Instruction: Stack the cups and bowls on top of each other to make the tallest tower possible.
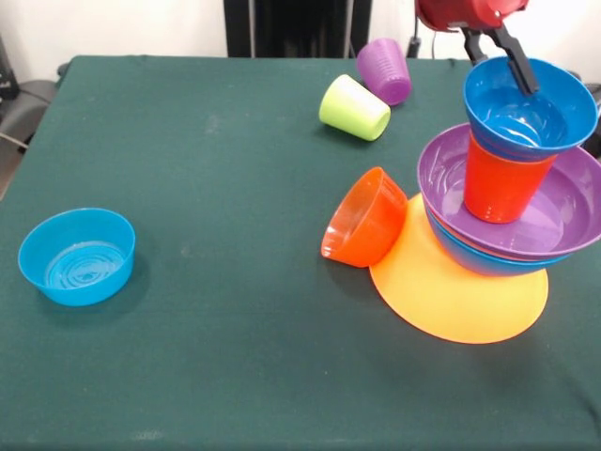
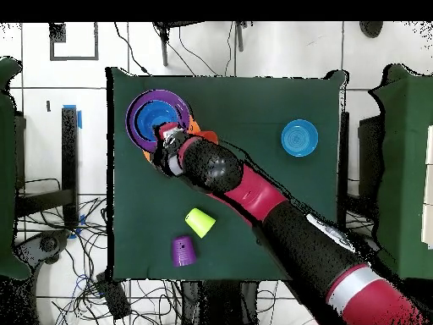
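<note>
Nearest the camera, an orange-yellow bowl (image 1: 460,301) is seen inverted near the table's (image 1: 235,357) right edge, serving as the base of the tower (image 1: 512,202). On it a blue bowl (image 1: 479,258) and a purple bowl (image 1: 554,221) are nested, an orange cup (image 1: 502,188) stands inside the purple one, and a dark blue bowl (image 1: 528,105) is perched on the cup's rim. The gripper (image 1: 512,56) is lowered over this top bowl with one dark finger inside it against the far wall; the jaws are open and the wall is released. A small orange bowl (image 1: 364,218) is tipped on its side, touching the base's left edge. A lime green cup (image 1: 353,107) and a purple cup (image 1: 385,70) are lying on their sides near the far edge, just beside each other, and a light blue bowl (image 1: 77,256) is left upright near the left edge. All pieces are judged light, stiff and glossy, hence slippery; a pinch across the thin rim wall is considered the surest hold. The column is judged easily toppled, since the upper pieces appear offset from the base.
</note>
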